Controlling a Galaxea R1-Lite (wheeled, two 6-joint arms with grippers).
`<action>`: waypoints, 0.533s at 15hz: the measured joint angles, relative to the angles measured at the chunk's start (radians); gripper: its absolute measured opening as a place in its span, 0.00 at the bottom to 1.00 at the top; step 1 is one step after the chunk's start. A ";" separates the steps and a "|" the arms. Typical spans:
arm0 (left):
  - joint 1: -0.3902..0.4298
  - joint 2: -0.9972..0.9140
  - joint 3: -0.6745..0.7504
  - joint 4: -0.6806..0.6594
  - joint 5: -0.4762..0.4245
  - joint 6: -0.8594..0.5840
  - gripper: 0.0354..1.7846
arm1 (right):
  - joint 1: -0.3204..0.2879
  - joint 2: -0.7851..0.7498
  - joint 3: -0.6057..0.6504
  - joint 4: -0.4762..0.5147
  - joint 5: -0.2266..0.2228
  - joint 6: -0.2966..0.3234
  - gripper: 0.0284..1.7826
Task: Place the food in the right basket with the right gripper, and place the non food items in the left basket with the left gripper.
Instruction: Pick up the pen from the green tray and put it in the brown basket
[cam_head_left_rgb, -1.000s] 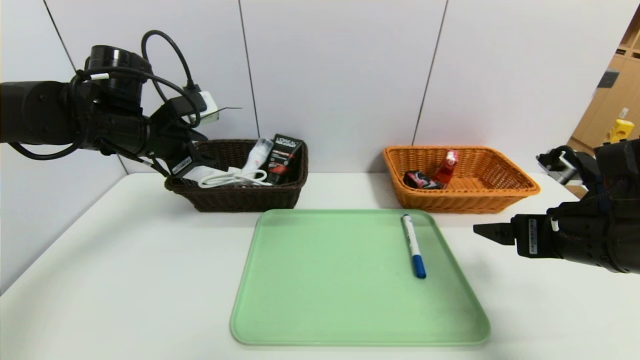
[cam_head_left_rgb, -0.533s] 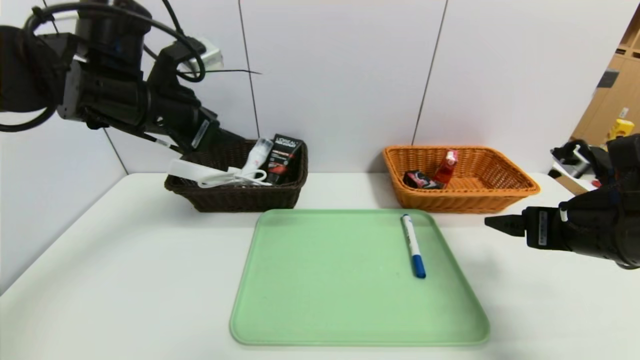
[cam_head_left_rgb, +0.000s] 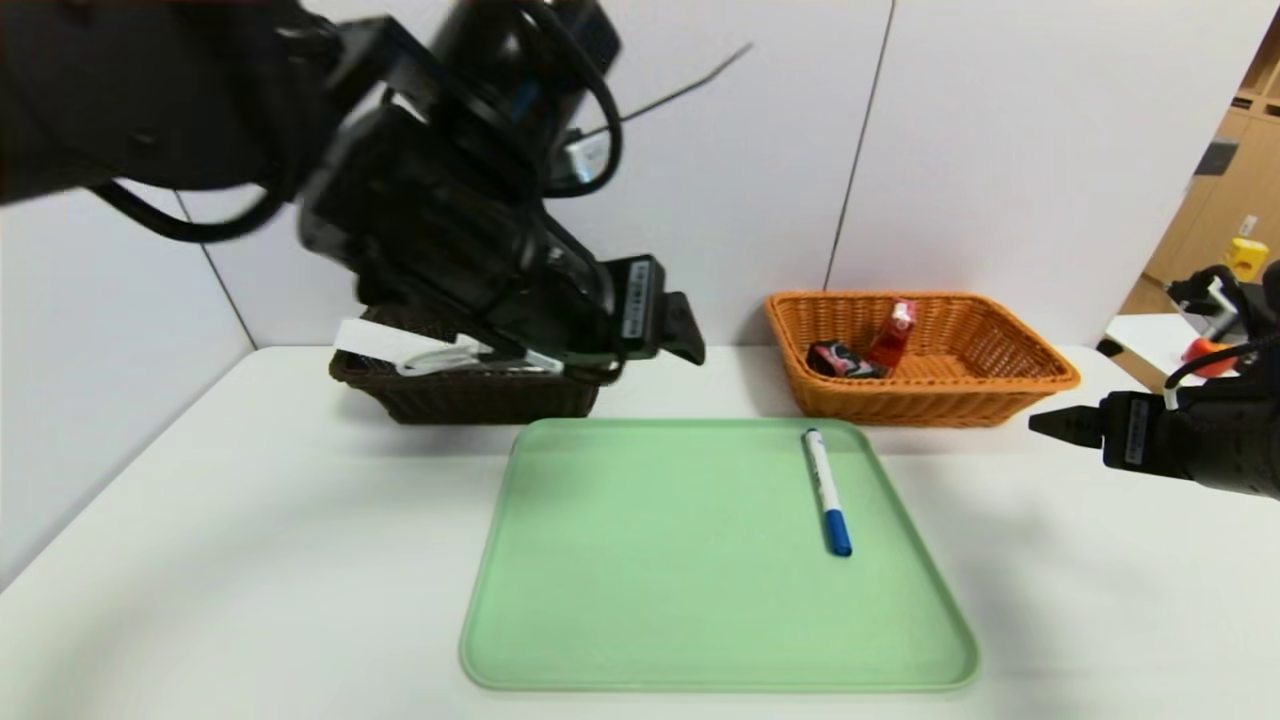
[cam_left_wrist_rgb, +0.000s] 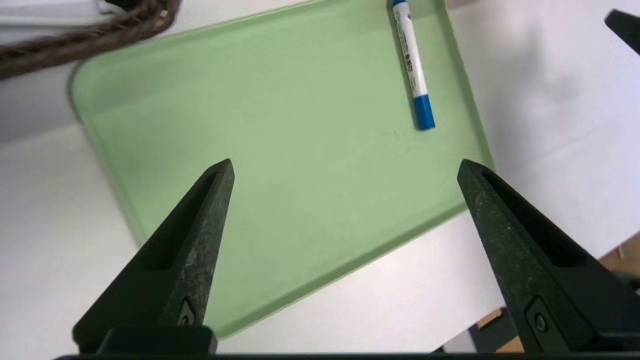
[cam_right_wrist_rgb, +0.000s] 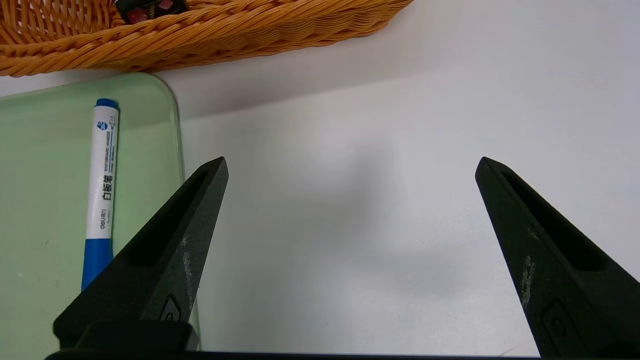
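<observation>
White table (cam_head_left_rgb: 250, 520); green tray (cam_head_left_rgb: 650, 600) bearing marker (cam_head_left_rgb: 827, 492); both hands, left (cam_left_wrist_rgb: 345, 167) and right (cam_right_wrist_rgb: 350, 165), spread, empty.

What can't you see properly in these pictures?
- Head view: the left arm covers most of the left basket; only the power strip peeks out, the rest inside is hidden.
- Right wrist view: the right basket is cut off by the edge, so its red carton is out of sight.
- Left wrist view: the marker has its far end cut off by the edge.
</observation>
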 joint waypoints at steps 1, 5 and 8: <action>-0.039 0.041 -0.006 -0.045 0.052 -0.060 0.89 | 0.000 0.000 0.004 0.000 0.001 0.000 0.96; -0.168 0.186 -0.014 -0.256 0.159 -0.186 0.92 | 0.000 -0.001 0.018 0.000 0.001 0.003 0.96; -0.238 0.275 -0.014 -0.340 0.194 -0.180 0.93 | 0.001 -0.009 0.051 0.000 0.001 0.006 0.96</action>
